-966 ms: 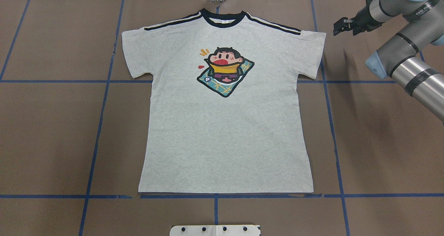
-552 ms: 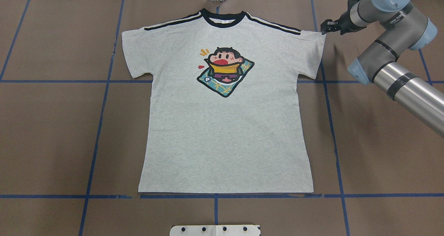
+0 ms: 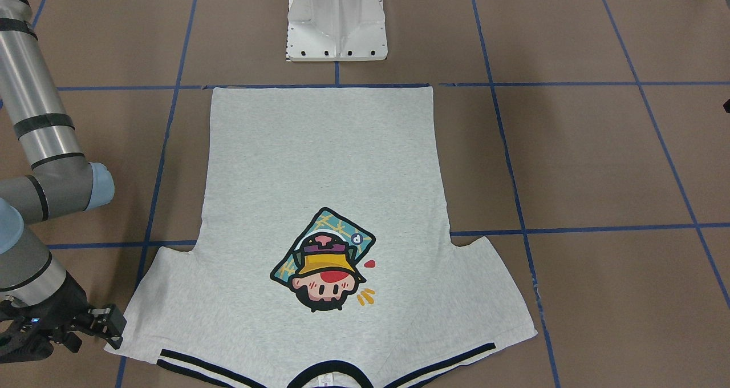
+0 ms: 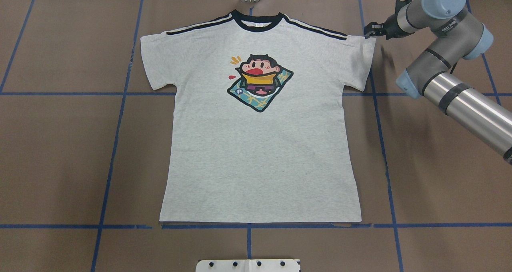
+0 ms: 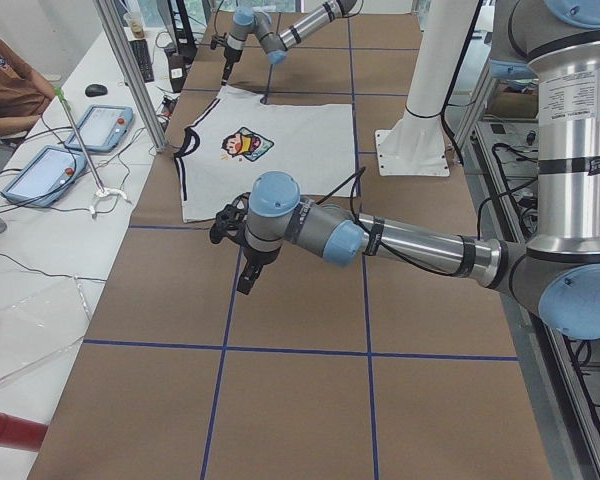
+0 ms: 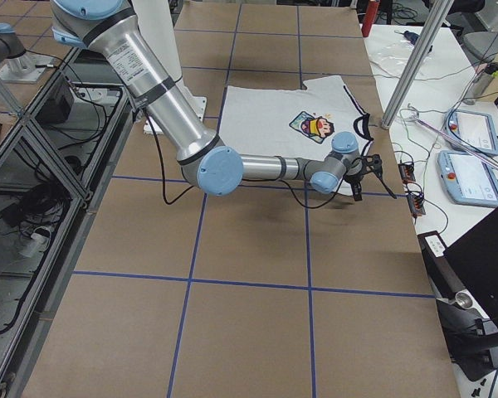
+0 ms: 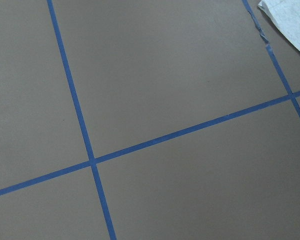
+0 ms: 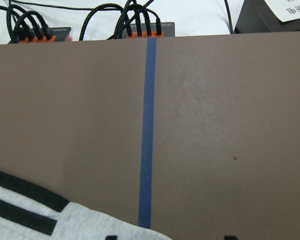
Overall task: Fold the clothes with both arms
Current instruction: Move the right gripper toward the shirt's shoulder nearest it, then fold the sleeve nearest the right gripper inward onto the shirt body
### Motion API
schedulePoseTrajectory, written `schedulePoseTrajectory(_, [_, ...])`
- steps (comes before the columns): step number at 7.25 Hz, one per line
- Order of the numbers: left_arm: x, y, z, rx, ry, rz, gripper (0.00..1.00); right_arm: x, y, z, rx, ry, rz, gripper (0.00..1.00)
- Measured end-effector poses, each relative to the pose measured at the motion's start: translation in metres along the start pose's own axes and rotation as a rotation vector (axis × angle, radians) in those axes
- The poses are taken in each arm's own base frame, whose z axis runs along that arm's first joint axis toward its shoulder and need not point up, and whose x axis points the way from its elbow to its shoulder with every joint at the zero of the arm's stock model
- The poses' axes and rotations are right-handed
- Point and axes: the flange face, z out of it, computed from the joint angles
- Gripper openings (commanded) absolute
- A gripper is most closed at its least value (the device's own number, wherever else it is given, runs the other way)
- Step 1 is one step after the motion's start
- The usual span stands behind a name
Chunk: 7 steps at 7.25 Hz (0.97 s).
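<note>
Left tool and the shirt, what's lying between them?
Just bare table and one blue tape line separate left tool from shirt, per the exterior left view.

Grey T-shirt [image 4: 260,164] spread flat, print up.
My right tool [image 4: 367,30] hovers at one sleeve corner; my left arm [image 5: 400,240] is well apart.

Overhead and front cameras opposed, looking down, both showing T-shirt [image 4: 260,164]

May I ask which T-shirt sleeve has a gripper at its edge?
The sleeve on the robot's right: the right gripper is at its shoulder corner; the other sleeve has none.
</note>
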Motion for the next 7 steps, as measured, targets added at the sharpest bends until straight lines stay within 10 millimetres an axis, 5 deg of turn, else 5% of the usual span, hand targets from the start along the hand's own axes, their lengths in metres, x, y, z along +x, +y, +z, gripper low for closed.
schedulePoseTrajectory(1, [-0.0001,0.0001,0.0001,0.0,0.0,0.0,1.0,-0.0052,-0.0017,0.0046,-0.005,0.002,0.015,0.64])
schedulePoseTrajectory(2, [-0.0001,0.0,0.0001,0.0,0.0,0.0,1.0,-0.0082,-0.0019,0.0088,-0.011,0.005,0.021,0.38])
schedulePoseTrajectory(4, [0.0002,-0.0001,-0.0001,0.0,0.0,0.0,1.0,-0.0101,-0.0024,0.0115,-0.014,0.009,0.025,0.01])
schedulePoseTrajectory(7, [0.0005,-0.0002,-0.0004,0.001,0.0,0.0,1.0,-0.0094,-0.0008,0.0115,-0.017,0.005,0.027,0.0])
